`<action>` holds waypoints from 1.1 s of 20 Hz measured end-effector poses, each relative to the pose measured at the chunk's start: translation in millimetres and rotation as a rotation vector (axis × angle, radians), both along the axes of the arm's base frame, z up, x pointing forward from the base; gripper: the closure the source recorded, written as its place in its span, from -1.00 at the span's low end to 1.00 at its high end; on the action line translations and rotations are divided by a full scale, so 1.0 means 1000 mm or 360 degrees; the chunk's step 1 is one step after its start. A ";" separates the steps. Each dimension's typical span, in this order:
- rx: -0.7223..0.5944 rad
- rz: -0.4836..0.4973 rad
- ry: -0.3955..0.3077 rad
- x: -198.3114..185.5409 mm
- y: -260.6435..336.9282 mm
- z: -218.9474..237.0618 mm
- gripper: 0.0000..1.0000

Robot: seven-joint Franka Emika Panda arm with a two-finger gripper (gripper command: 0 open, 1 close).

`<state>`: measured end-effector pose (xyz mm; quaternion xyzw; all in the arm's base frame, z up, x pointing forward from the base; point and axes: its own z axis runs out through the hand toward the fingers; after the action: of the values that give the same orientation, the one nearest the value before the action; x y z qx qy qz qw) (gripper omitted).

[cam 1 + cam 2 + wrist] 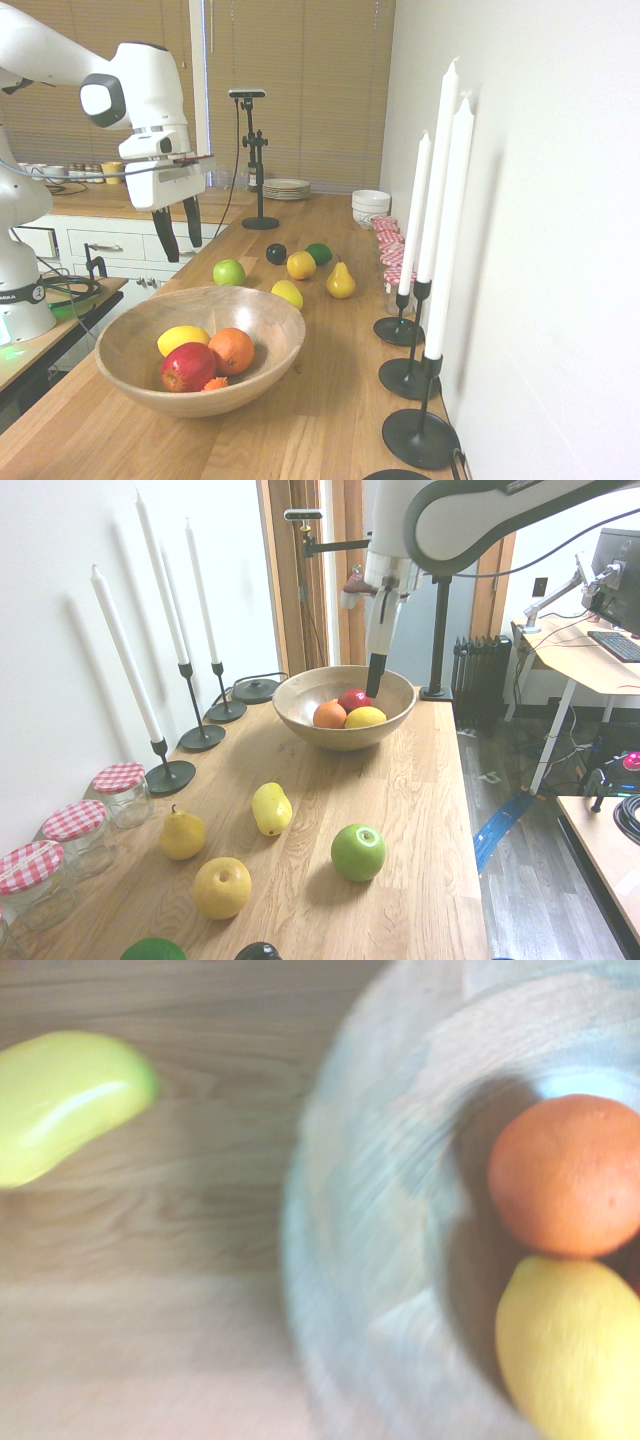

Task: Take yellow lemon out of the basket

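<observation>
Yellow lemon (182, 339): smooth oval, warm golden yellow, lying on its side in the basket, among other fruit, touching the orange. Basket (140, 372): wide round bowl, light brown wood, visible grain, upright on the worktop (330, 420), holding fruit.

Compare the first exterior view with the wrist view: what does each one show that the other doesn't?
Only the first exterior view shows the open claw, the red apple in the bowl, the green apple, the pear, the white candles and the jars' checked lids.

I find nothing that only the wrist view shows; it is just a closer, blurry look.

Both show the wooden bowl with the lemon and the orange inside, and a yellow-green fruit outside it on the wooden counter.
</observation>
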<state>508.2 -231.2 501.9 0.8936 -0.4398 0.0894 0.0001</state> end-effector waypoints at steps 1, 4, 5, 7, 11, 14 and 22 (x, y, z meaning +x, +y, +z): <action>0.0011 -0.0012 0.0009 0.006 -0.009 -0.008 -1.00; 0.0028 -0.0039 0.0030 0.023 -0.033 -0.025 -1.00; 0.0028 -0.0048 0.0031 0.028 -0.042 -0.028 -1.00; 0.0032 -0.0066 0.0028 0.037 -0.057 -0.031 -1.00; 0.0058 -0.0094 0.0039 0.047 -0.080 -0.042 -1.00; 0.0075 -0.0107 0.0062 0.049 -0.084 -0.053 -1.00; 0.0150 -0.0178 0.0130 0.029 -0.093 -0.093 -1.00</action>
<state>536.9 -324.3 408.9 0.8696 -0.4924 0.0320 -0.0192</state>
